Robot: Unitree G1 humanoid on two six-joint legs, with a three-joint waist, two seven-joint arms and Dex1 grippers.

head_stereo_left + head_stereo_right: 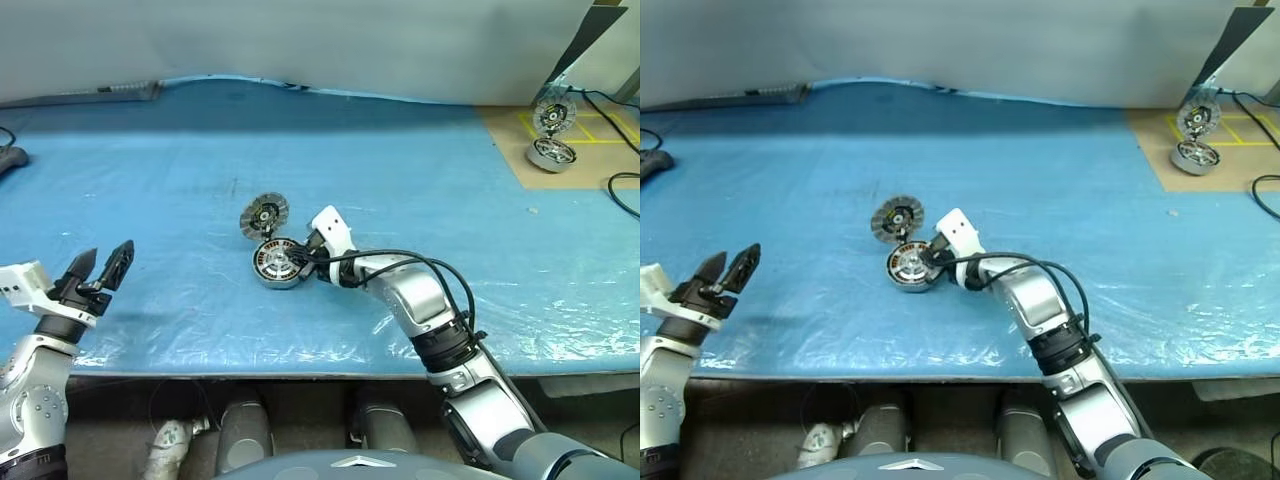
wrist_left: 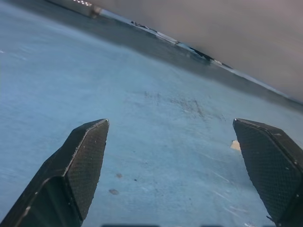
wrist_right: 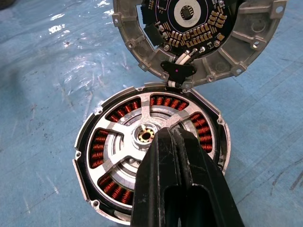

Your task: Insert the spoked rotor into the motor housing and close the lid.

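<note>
The motor housing [image 1: 272, 276] lies mid-table on the blue sheet, with copper windings [image 3: 99, 147] showing inside. The spoked rotor [image 3: 118, 142] sits in it, its hub [image 3: 145, 136] exposed. The lid [image 1: 264, 215] stands tilted up at the housing's far edge, joined there, its inner face with a dark centre [image 3: 194, 19] turned toward me. My right gripper [image 3: 173, 130] is shut, its tips resting on the rotor just beside the hub. My left gripper [image 1: 105, 262] hangs open well off to the left, above the sheet, with nothing between its fingers [image 2: 90, 156].
A second like unit [image 1: 552, 153] with its lid raised [image 1: 553, 115] stands on a brown board with yellow tape at the back right. A black cable [image 1: 622, 190] loops near the right edge. A dark object [image 1: 10, 158] lies at the far left. The table's front edge runs just below both arms.
</note>
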